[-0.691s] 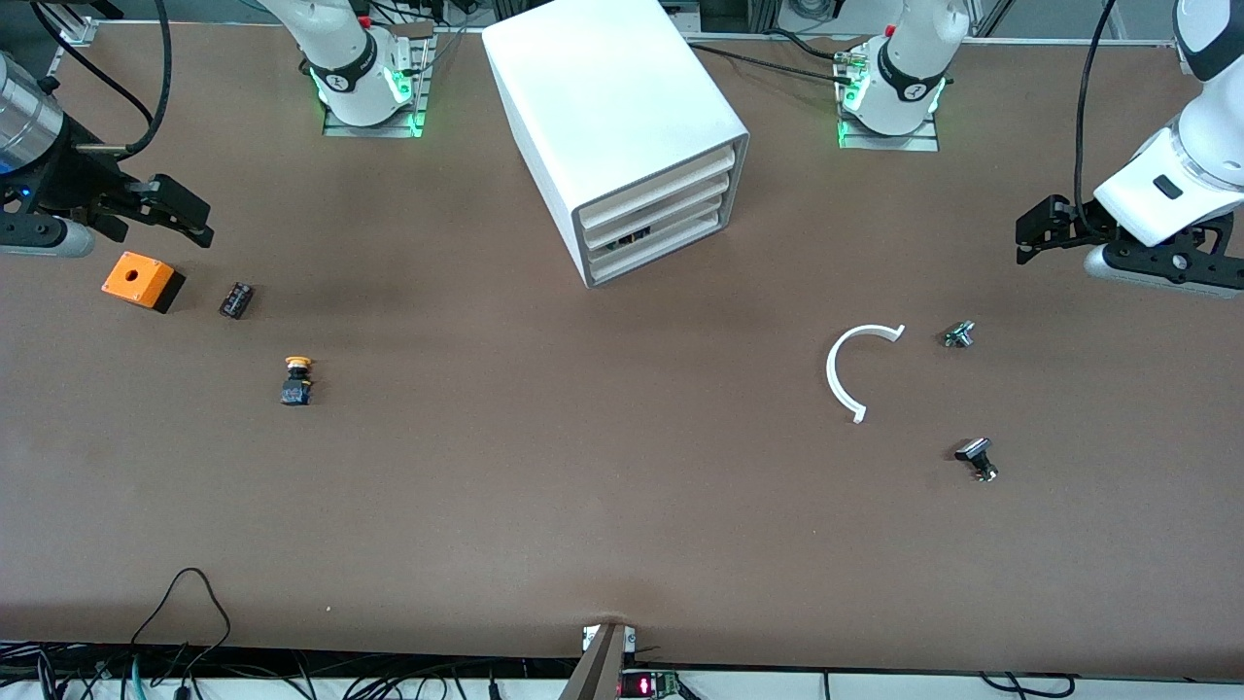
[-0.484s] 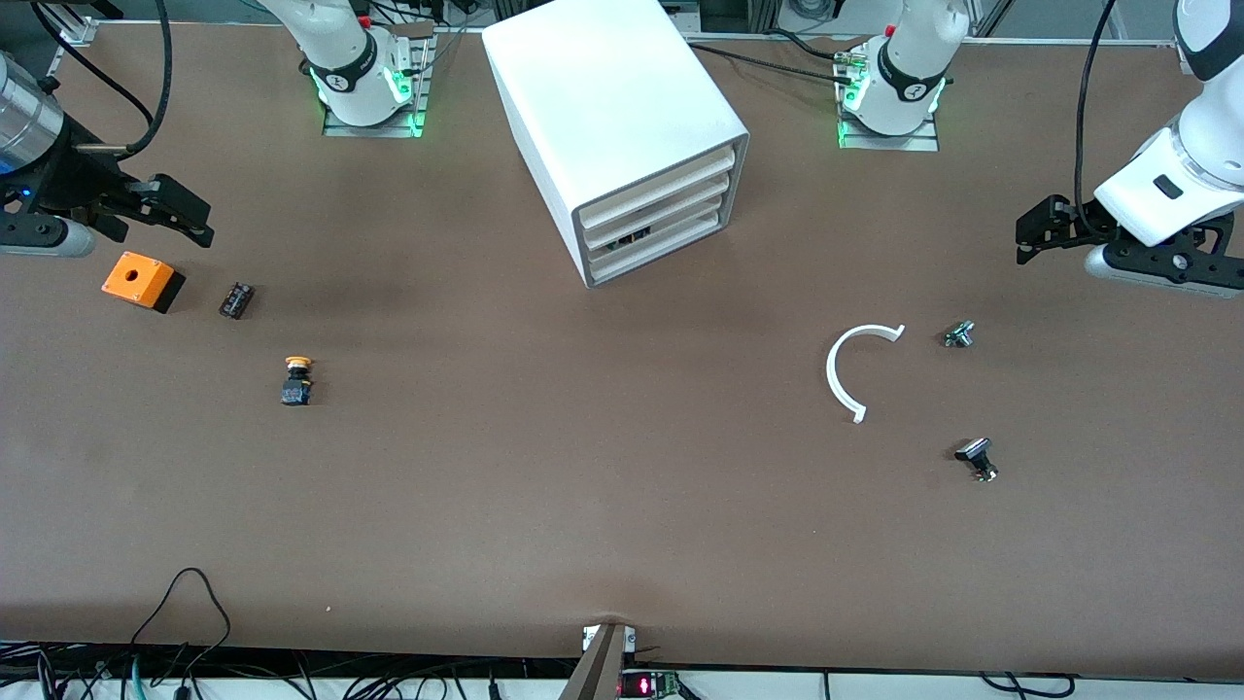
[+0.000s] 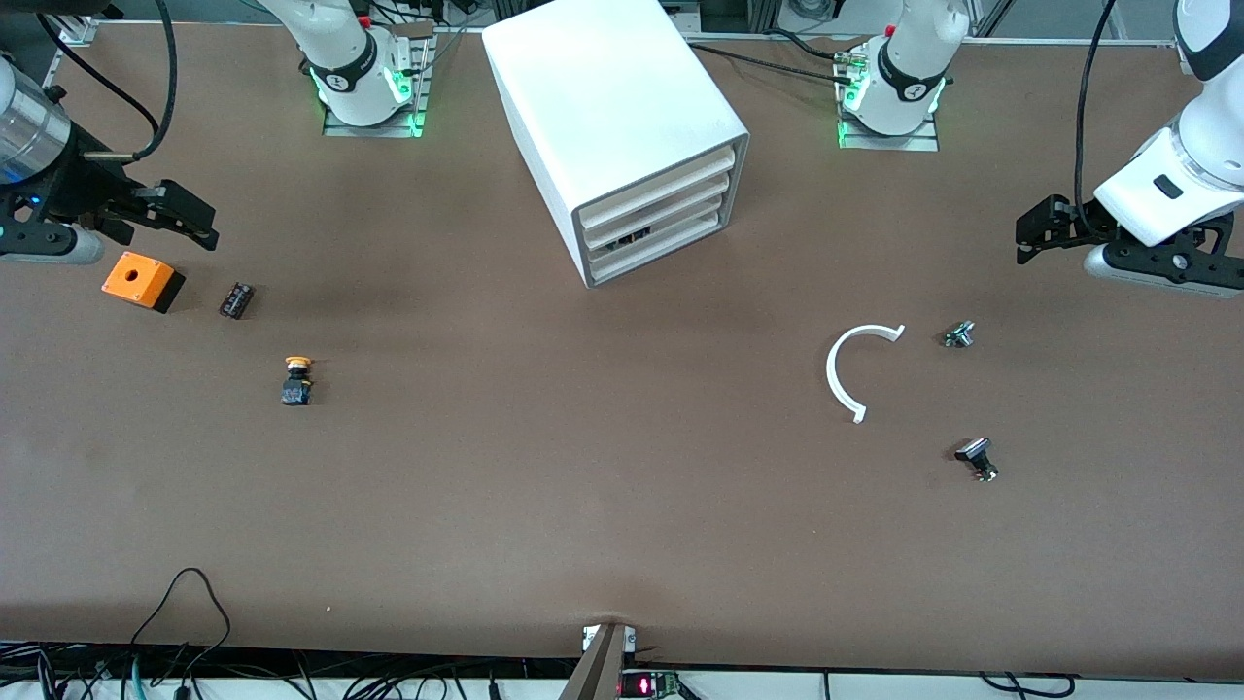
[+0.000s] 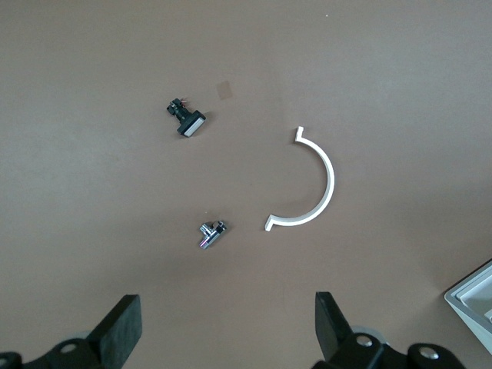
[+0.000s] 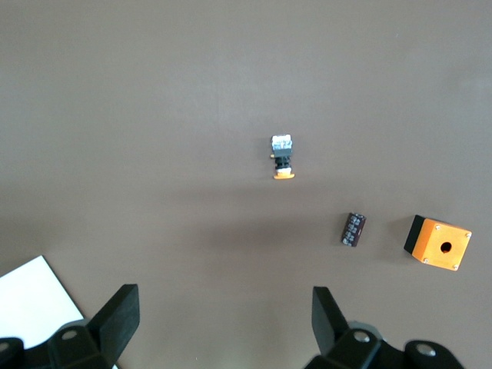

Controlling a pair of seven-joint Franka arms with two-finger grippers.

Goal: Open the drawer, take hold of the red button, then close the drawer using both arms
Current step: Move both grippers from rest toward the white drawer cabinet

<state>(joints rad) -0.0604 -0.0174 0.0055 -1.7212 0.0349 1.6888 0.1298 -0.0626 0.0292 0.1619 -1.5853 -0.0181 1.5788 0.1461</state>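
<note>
A white three-drawer cabinet with a boxy plastic shell stands on the brown tabletop between the two arm bases, its drawer fronts angled toward the front camera and toward the left arm's end; all three drawers appear pushed in, so the opening step is judged not yet done. The red-capped button named by the task is not seen anywhere on the tabletop; something dark shows through a slot in one drawer front, but what it is cannot be told. The right claw hangs at the right arm's end of the tabletop, just beside a small orange box with a round hole, its fingers set wide apart and holding nothing. Near that box lie a small dark ribbed block and, nearer the front camera, a yellow-orange-capped push-button on a dark body, which is not the task's button. The left claw hangs at the left arm's end, its fingers likewise spread and empty, above the tabletop near a white curved plastic half-ring, a small silvery metal part and a dark flat-capped switch. The coming move is judged to turn on the drawer fronts: they face toward the left arm's end, and a corner of the cabinet already shows in the left wrist view, so the left arm seems better placed for the pull.
</note>
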